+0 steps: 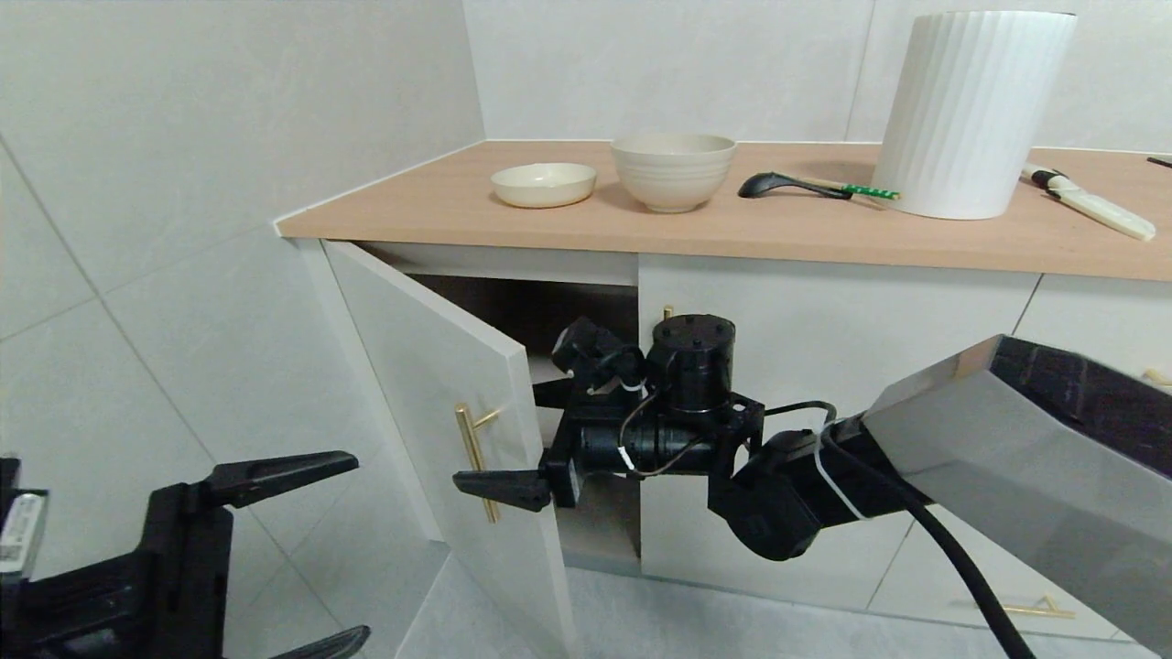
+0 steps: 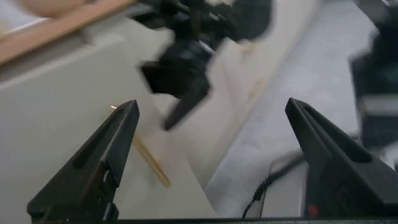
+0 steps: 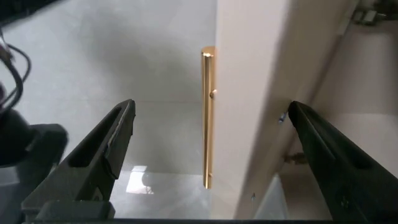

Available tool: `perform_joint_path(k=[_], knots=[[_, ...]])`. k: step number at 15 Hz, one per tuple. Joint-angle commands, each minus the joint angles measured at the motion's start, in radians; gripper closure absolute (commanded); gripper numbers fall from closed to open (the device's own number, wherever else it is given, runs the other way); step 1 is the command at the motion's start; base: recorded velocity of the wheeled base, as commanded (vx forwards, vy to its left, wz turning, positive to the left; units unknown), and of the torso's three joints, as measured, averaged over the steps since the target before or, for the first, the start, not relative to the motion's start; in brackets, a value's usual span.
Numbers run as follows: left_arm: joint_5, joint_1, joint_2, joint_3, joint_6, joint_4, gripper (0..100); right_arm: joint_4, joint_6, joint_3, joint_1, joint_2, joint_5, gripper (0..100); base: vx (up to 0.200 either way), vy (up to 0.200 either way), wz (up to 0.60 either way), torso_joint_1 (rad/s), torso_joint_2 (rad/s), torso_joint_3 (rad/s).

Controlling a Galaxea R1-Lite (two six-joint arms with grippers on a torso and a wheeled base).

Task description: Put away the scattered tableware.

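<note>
Check the right arm (image 1: 1007, 439): it extends in from your robot's right side, forearm sloping down to the wrist. The right gripper (image 1: 524, 439) (image 3: 210, 109) points toward the robot's left, jaws spread wide. You will find the left gripper (image 1: 352, 549) (image 2: 212, 104) low on the left side, jaws likewise spread wide and aimed toward the right gripper.

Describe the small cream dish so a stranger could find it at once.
Start at the wooden countertop above the open cabinet door. Nearest its left corner by the wall sits the small dish, just left of a ribbed bowl. It is the shallow, low one; the bowl beside it is taller and deeper.
</note>
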Motion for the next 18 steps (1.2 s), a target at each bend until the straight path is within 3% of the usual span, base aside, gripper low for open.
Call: perform_joint_path(k=[1,3,5,7,9,11,12,13,15,16,18], knots=[[0.048,0.053,-0.146,0.011,-0.089,-0.001,0,0.000,0.001,0.001,0.019,-0.004,-0.003,0,0.000,0.000,0.00,0.000,0.00,0.000],[0.092,0.055,-0.212,0.011,-0.178,-0.001,0,0.000,0.001,0.001,0.022,-0.003,-0.003,0,0.000,0.000,0.00,0.000,0.00,0.000],[0.115,0.055,-0.267,0.011,-0.223,-0.001,0,0.000,0.002,0.001,0.028,-0.001,-0.001,0,0.000,0.000,0.00,0.000,0.00,0.000],[0.175,0.055,-0.359,0.011,-0.275,-0.001,0,0.000,0.002,0.001,0.058,0.002,-0.001,0,0.000,0.000,0.00,0.000,0.00,0.000],[0.232,0.055,-0.411,0.011,-0.348,-0.001,0,-0.001,0.002,0.001,0.070,0.008,-0.001,0,0.000,0.000,0.00,0.000,0.00,0.000],[0.285,0.055,-0.471,0.011,-0.382,0.002,0,-0.007,0.004,0.000,0.084,0.008,-0.001,0,0.000,0.000,0.00,0.000,0.00,0.000],[0.312,0.055,-0.498,0.011,-0.382,0.027,0,-0.007,0.005,0.000,0.088,0.008,-0.001,0,0.000,0.000,0.00,0.000,0.00,0.000],[0.377,0.056,-0.583,0.011,-0.382,0.113,0,-0.009,0.011,0.000,0.096,0.010,-0.001,0,0.000,0.000,0.00,0.000,0.00,0.000],[0.405,0.055,-0.767,0.011,-0.373,0.310,0,-0.009,0.011,0.000,0.111,0.017,-0.001,0,0.000,0.000,0.00,0.000,0.00,0.000],[0.370,0.049,-0.882,0.011,-0.370,0.418,0,-0.009,0.011,-0.003,0.127,0.023,-0.001,0,0.000,0.000,0.00,0.000,0.00,0.000],[0.244,0.046,-1.086,-0.031,-0.375,0.671,0,-0.009,0.011,-0.017,0.137,0.051,-0.003,0,0.000,0.000,0.00,0.000,0.00,0.000]])
